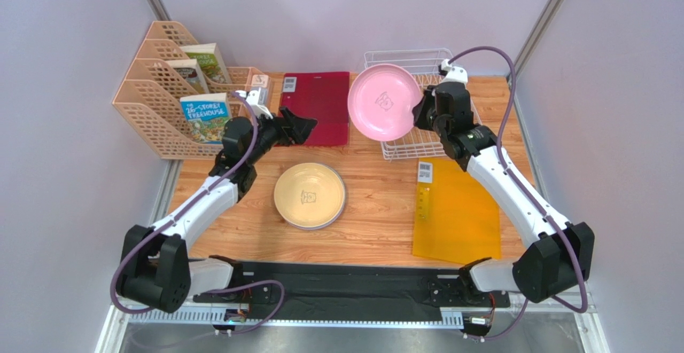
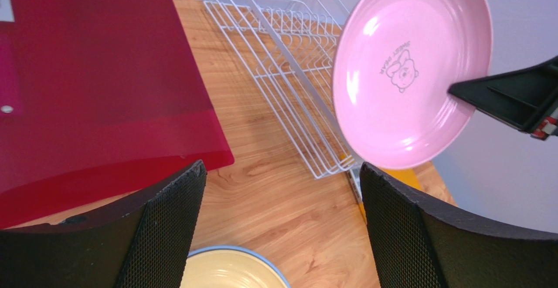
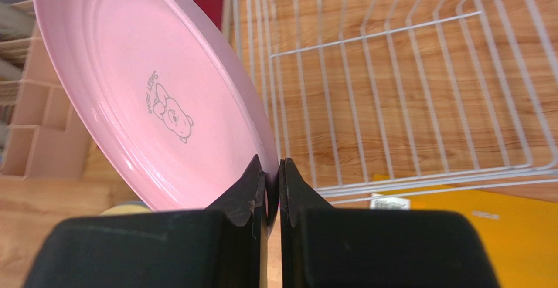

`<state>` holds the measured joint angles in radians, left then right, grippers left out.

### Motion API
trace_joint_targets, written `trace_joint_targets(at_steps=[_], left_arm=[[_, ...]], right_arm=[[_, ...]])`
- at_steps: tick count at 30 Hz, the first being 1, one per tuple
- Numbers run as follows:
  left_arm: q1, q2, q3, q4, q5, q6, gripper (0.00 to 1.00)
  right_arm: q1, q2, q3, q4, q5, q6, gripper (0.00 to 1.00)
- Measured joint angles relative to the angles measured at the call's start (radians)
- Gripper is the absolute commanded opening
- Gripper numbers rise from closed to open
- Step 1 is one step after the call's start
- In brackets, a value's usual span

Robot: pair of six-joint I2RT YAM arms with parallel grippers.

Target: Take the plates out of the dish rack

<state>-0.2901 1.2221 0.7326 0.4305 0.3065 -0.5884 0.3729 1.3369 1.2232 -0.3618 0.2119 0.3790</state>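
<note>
My right gripper (image 1: 419, 113) (image 3: 272, 170) is shut on the rim of the pink plate (image 1: 384, 102) (image 3: 150, 98), which it holds tilted on edge in the air over the left side of the white wire dish rack (image 1: 405, 53) (image 3: 406, 72). The left wrist view shows the same pink plate (image 2: 406, 72) beside the rack (image 2: 281, 72). A cream-yellow plate (image 1: 310, 195) (image 2: 226, 275) lies flat mid-table with a blue rim showing under it. My left gripper (image 1: 301, 125) (image 2: 281, 170) hovers open and holds nothing, between the yellow plate and the red folder.
A red folder (image 1: 321, 105) lies at the back, left of the rack. An orange folder (image 1: 458, 213) lies in front of the rack on the right. Peach lattice file holders (image 1: 152, 117) with books stand at the back left corner.
</note>
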Motion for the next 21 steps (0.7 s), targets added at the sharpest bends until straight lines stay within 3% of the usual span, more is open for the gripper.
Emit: trace_joint_targets(at_steps=[9, 21], left_arm=[[0.0, 0.134, -0.001, 0.176, 0.038, -0.128, 0.91], [-0.013, 0.202, 0.047, 0.331, 0.074, -0.207, 0.87]], right_arm=[[0.006, -0.028, 0.003, 0.005, -0.244, 0.048, 0.0], [0.027, 0.071, 0.053, -0.009, -0.354, 0.033, 0.0]])
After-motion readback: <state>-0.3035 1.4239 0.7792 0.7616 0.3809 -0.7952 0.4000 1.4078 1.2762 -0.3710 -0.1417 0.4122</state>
